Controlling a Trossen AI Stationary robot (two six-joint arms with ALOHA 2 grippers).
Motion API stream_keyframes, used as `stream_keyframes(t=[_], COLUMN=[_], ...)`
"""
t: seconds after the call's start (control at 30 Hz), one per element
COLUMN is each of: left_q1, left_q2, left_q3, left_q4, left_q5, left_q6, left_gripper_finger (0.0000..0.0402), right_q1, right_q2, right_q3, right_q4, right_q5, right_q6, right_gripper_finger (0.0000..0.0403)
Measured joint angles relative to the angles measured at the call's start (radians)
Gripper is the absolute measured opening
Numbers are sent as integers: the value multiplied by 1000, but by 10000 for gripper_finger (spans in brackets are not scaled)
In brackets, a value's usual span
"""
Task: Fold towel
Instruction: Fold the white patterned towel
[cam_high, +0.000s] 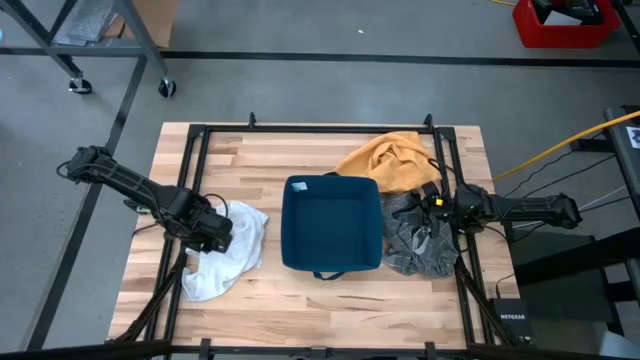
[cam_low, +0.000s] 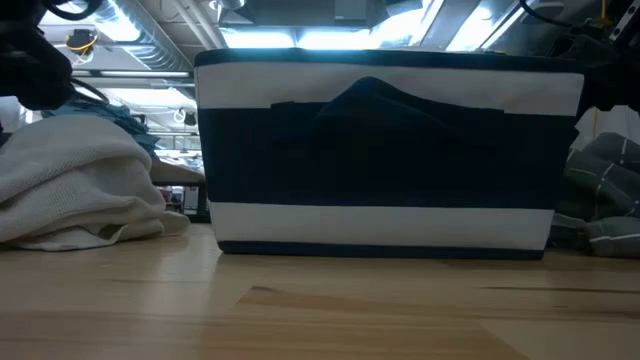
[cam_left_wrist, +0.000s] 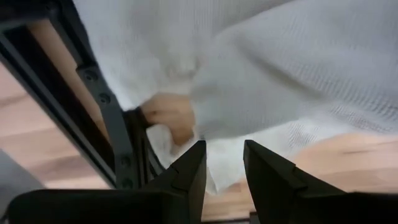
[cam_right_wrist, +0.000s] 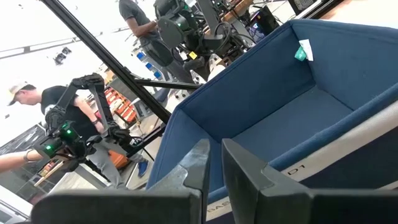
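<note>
From above, the left pincer (cam_high: 213, 232) is seen at the edge of the crumpled white knit towel (cam_high: 232, 255). In the left wrist view, its fingers stand slightly parted, nothing held; a shallow grasp could slip. The right pincer (cam_right_wrist: 213, 163), narrowly parted and empty, waits beside the dark blue fabric bin (cam_right_wrist: 292, 99).

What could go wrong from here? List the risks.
1. The left tool hangs over the white towel right beside the black frame rail; reaching down may hit the rail.
2. That towel lies crumpled and reaches up to the rail, so a grasp may catch several layers.
3. The right tool sits by the blue bin, above the grey towel; lifting cloth could snag the bin.
</note>
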Motion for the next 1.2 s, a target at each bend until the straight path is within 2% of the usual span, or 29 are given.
stream_keyframes(t=[0.13, 0.57, 0.83, 1.2], left_q1=[0, 0, 0, 0], left_q2=[0, 18, 80, 157], left_q3=[0, 0, 0, 0], left_q4=[-17, -21, -11, 262], left_q5=[25, -68, -97, -237], left_q6=[5, -85, -121, 75], left_gripper_finger=[99, 99, 99, 99], right_q1=[0, 0, 0, 0], right_q2=[0, 0, 0, 0], right_q3=[0, 0, 0, 0], right_q4=[0, 0, 0, 0], right_q5=[0, 0, 0, 0], right_q6=[-18, -45, -45, -71], right_gripper_finger=[49, 49, 49, 49])
